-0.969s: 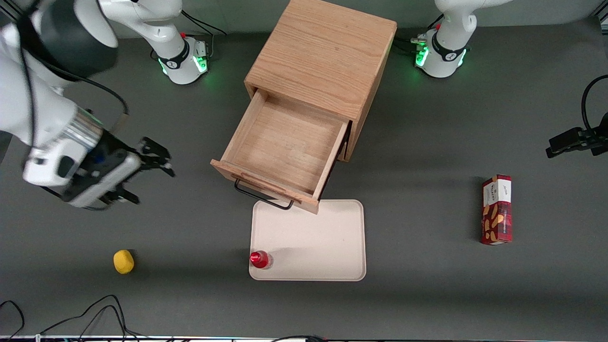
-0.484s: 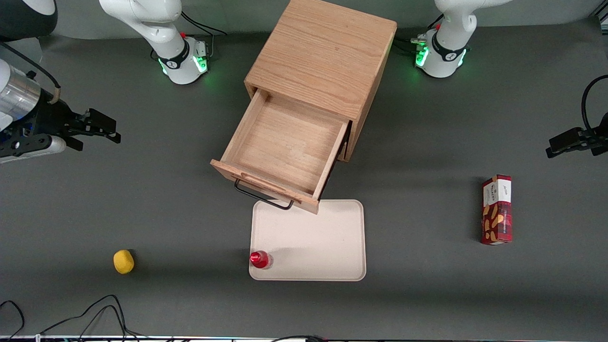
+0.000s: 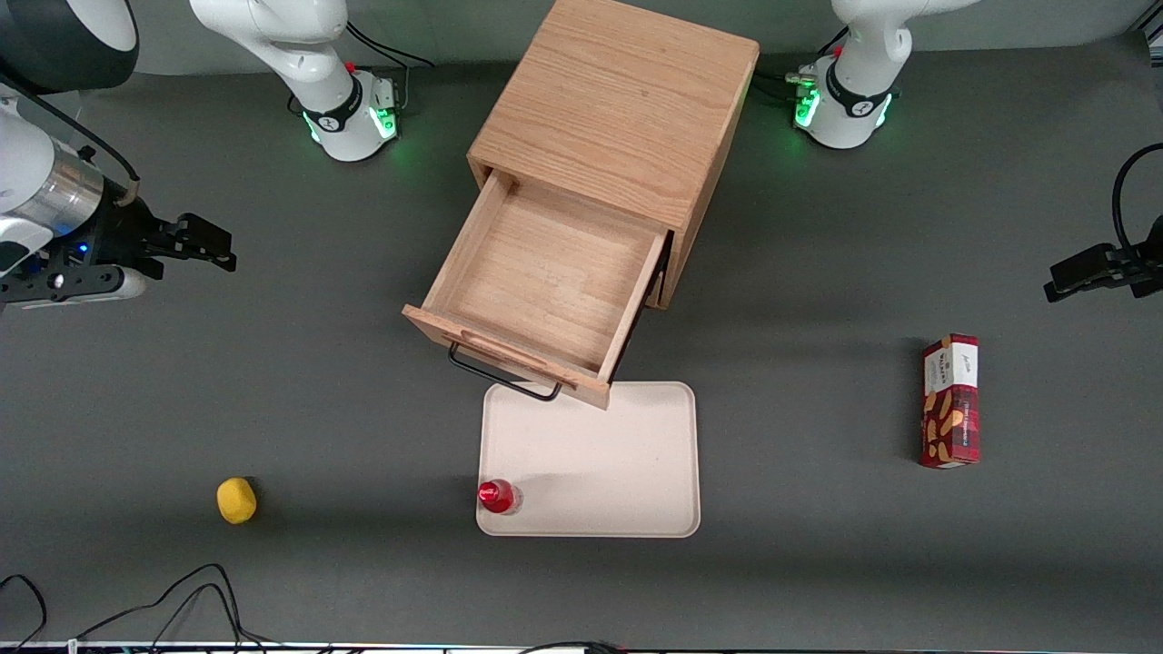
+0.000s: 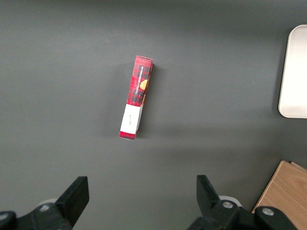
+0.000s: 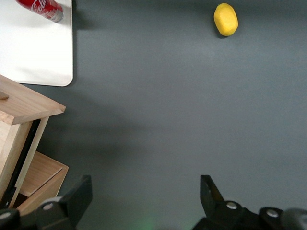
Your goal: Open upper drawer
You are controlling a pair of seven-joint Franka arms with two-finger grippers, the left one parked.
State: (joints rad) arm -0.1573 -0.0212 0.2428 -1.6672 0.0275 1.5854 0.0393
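Dark grey matting covers the whole table (image 3: 818, 563), seen from above. At the working arm's end of it hangs the gripper (image 3: 207, 245), up off the mat, its two black fingers spread apart and holding nothing; the wrist camera shows only bare mat between them. Well apart from it, near the middle of the table, stands a boxy oak cabinet (image 3: 618, 100). Its upper drawer (image 3: 550, 282) is pulled far out toward the front camera, showing a plain, empty wooden inside. A thin black wire handle (image 3: 500, 380) runs along the drawer's front, overhanging the edge of a cream tray (image 3: 618, 472) that carries a red can (image 3: 497, 496).

By the look of it, the drawer is rigid, light wood that slides straight on its runners. The wire handle is the only sensible place to grip, being stiff, narrow and possibly a little slick. With the drawer this far out, the opening appears done.

Also on the mat are a yellow lemon-like object (image 3: 236, 500) and a red snack box (image 3: 950, 401).
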